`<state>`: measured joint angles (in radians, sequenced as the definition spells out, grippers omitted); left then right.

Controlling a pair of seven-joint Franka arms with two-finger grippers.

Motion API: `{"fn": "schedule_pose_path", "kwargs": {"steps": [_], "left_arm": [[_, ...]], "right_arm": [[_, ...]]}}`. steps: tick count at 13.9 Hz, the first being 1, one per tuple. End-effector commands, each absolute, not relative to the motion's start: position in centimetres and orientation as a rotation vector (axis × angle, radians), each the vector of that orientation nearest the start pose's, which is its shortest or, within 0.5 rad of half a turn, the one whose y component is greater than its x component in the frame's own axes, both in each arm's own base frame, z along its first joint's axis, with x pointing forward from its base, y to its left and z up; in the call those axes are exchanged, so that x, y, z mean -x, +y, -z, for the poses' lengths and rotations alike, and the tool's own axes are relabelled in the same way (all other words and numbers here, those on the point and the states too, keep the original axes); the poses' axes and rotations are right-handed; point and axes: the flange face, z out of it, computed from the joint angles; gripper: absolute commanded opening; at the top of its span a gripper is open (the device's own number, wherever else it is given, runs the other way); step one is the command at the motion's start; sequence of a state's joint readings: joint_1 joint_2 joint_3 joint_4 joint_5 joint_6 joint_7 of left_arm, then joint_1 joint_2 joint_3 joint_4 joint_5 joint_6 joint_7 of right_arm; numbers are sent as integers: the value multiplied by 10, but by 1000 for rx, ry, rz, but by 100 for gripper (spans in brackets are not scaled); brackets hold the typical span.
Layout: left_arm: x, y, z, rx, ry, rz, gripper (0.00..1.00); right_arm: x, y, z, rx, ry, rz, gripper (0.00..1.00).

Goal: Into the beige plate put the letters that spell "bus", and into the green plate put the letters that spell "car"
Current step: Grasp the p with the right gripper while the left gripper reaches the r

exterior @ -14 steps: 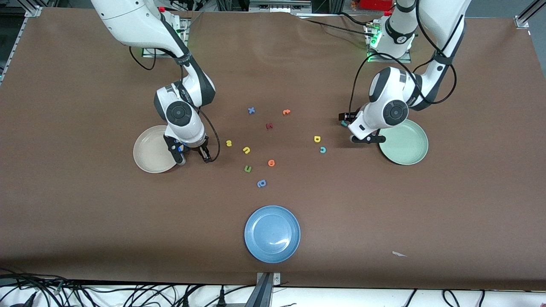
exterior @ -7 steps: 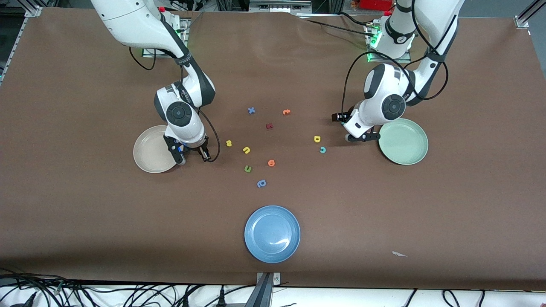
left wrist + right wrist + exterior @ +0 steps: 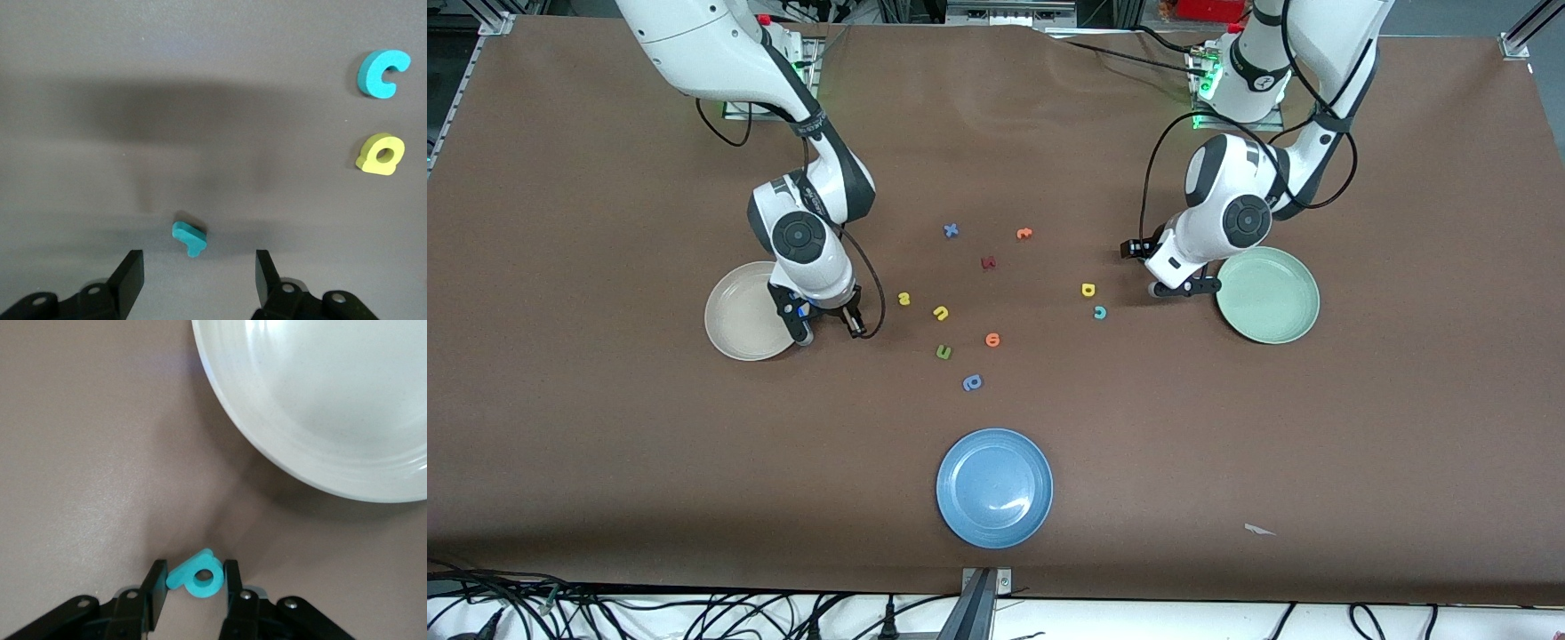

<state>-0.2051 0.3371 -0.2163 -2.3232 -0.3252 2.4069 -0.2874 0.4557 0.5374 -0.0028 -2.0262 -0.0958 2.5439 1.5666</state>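
My right gripper [image 3: 194, 573] is down at the table beside the beige plate [image 3: 729, 313] [image 3: 320, 407], shut on the teal "b" [image 3: 200, 590], which touches both fingers. My left gripper [image 3: 198, 267] [image 3: 1183, 287] hangs open beside the green plate [image 3: 1272, 302]. The teal "r" [image 3: 190, 239] lies flat on the table just ahead of the gap between its fingers. The yellow "a" [image 3: 1088, 289] [image 3: 380, 155] and teal "c" [image 3: 1100, 312] [image 3: 383, 73] lie close together toward mid-table. The yellow "s" [image 3: 904, 299] and yellow "u" [image 3: 941, 312] lie beside the right gripper.
Other letters are scattered mid-table: green [image 3: 943, 353], orange [image 3: 992, 340], blue [image 3: 972, 383], a blue "x" [image 3: 951, 230], orange [image 3: 1024, 234], dark red [image 3: 988, 263]. A blue plate [image 3: 994, 487] sits nearest the front camera. A white scrap [image 3: 1258, 530] lies near the front edge.
The right gripper's fingers have closed in on the teal "b" without the arm moving. The left gripper has shifted off the green plate's edge toward mid-table, its fingers a little narrower.
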Motion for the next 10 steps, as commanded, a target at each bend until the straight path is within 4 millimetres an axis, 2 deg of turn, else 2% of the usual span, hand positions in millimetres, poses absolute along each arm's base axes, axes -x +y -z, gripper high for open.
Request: {"fn": "schedule_pose_path", "kwargs": {"steps": [1, 4, 7, 10], "left_arm": [[-446, -205, -176, 3254, -257, -536, 75], [-445, -205, -173, 3250, -254, -545, 72], [-444, -205, -170, 3247, -252, -554, 69], [-443, -205, -167, 3235, -222, -551, 67]], "right_arm": [[-537, 259, -169, 2775, 1582, 62, 39], [-540, 261, -177, 2775, 1564, 72, 38], [-546, 261, -203, 2804, 1528, 78, 38], [-558, 231, -233, 2906, 1433, 65, 38]]}}
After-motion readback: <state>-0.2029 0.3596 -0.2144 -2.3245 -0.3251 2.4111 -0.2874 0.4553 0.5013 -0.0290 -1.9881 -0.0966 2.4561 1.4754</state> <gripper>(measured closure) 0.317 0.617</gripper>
